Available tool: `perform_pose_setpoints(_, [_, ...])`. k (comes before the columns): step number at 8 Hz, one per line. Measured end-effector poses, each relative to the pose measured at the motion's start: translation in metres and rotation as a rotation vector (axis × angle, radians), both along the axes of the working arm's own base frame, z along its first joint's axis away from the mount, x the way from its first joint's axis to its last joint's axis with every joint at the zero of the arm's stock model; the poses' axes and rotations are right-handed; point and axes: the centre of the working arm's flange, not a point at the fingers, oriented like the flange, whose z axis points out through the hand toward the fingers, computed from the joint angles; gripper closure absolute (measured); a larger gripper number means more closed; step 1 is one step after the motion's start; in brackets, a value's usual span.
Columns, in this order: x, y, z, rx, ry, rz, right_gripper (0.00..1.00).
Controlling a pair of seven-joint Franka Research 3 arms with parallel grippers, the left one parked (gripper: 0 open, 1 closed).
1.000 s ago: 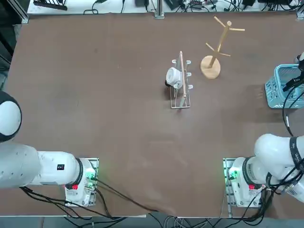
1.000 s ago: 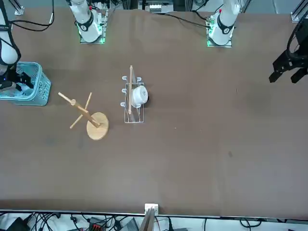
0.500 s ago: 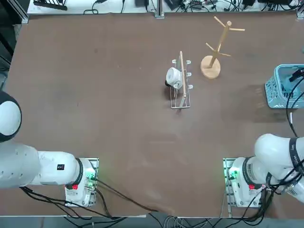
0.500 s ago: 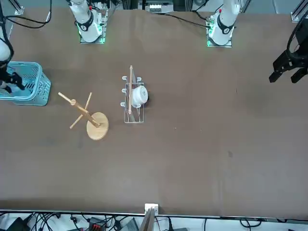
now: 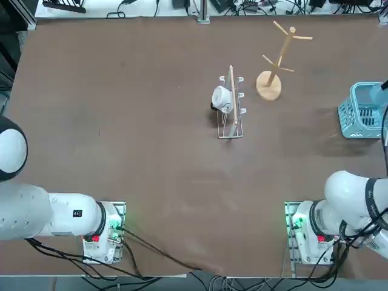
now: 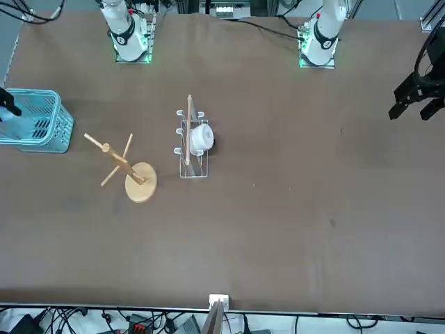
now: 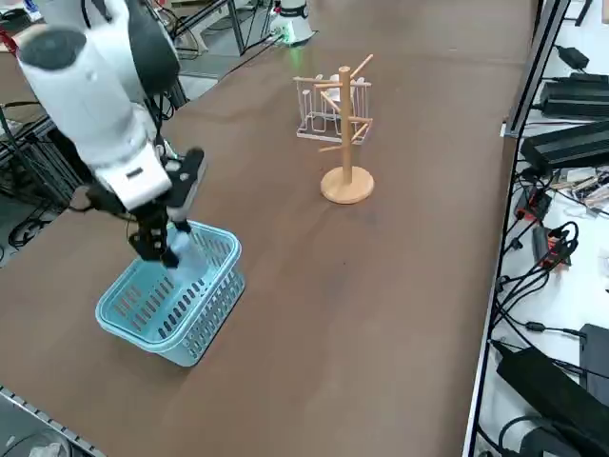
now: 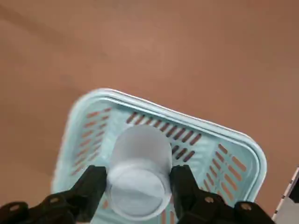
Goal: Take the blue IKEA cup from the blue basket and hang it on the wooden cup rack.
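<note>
Right up close in the wrist view, the right gripper [image 8: 138, 186] has its two black fingers [image 8: 93, 186] pressed against either side of the blue IKEA cup [image 8: 138, 170], jaws closed in to the cup's width and gripping it. The cup hangs above the blue basket [image 8: 233, 140], whose slotted walls and pale rim spread out beneath it. From the side camera, the gripper [image 7: 164, 243] sits just over the basket's [image 7: 190, 319] far rim, the cup [image 7: 186, 255] a pale blur at its tips, lifted clear of the basket floor. The basket rests at the table's right edge. Farther along stands the wooden cup rack [image 7: 345, 133], upright on its round base, pegs bare. Beyond that, a wire rack [image 5: 231, 109] holds a white mug [image 5: 220, 97] against its side.
</note>
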Motion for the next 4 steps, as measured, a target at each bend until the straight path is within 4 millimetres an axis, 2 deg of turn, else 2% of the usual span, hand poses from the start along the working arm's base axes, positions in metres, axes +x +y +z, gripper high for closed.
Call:
perform_pose_setpoints(2, [0.021,0.023,0.045,0.072,0.004,0.064,0.2])
perform_pose_setpoints(4, [0.043,0.06,0.084,0.195,-0.035,0.142,0.2])
